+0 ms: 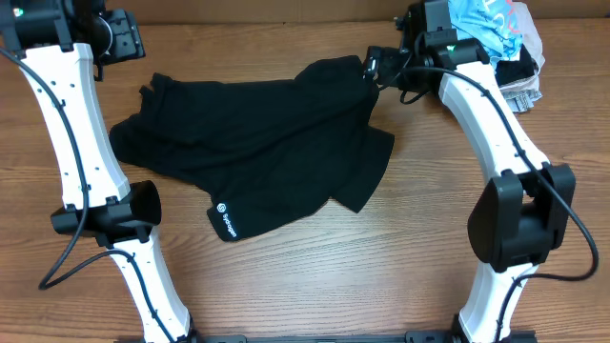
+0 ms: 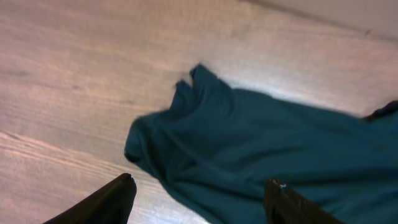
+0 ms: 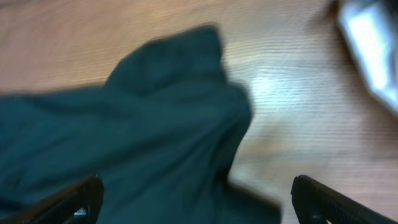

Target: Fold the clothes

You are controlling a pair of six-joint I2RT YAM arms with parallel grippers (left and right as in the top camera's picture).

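Overhead, the black top [image 1: 276, 133] sprawls crumpled on the table [image 1: 381, 272], one corner beside the right gripper [image 1: 374, 65]. Left wrist view: the left gripper [image 2: 200, 183] hangs part-open and empty above the top's edge. Right wrist view: jaws wide and empty; closing here would pinch only air above the top.

top [image 1: 267, 133] ctr of table [image 1: 381, 267], garment pile [image 1: 510, 48] far R corner
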